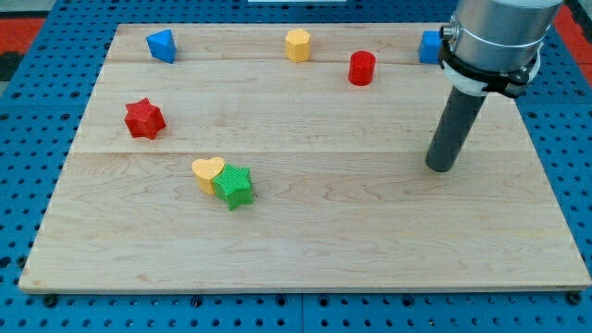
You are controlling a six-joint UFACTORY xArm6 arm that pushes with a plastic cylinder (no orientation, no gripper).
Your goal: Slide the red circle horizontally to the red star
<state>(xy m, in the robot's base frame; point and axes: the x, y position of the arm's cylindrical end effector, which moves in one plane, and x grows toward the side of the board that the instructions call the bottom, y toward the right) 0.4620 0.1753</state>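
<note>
Pale wood, light-grained, makes up the surface (305,240), a board lying on a blue perforated base (28,111) that shows round all its edges.

Next in size is my arm (495,37), a grey cylindrical body entering at the view's top right, with a dark rod hanging straight down from it. My tip (440,168) stands on the board's right half, clear of every block. The rig carries no hand; the rod ends plain, so it neither opens nor closes and has hold of nothing.

Blocks, in descending order as I judge them:

The red star (144,119) lies near the board's left edge, in the upper half.

The green star (236,186) sits left of centre, touching the yellow heart (207,172), which lies just to its upper left.

The blue block (162,45) at the view's top left is a triangle.

The red circle (362,67), a short upright cylinder, stands in the upper part of the board, right of centre. It is well apart from the red star, far to that star's right and somewhat higher in the view. My tip is to its lower right, not in contact.

The yellow block (297,44), apparently hexagonal, sits near the top edge, left of the red circle.

A second blue block (429,46) at the top right is partly hidden behind my arm; shape not determinable.
</note>
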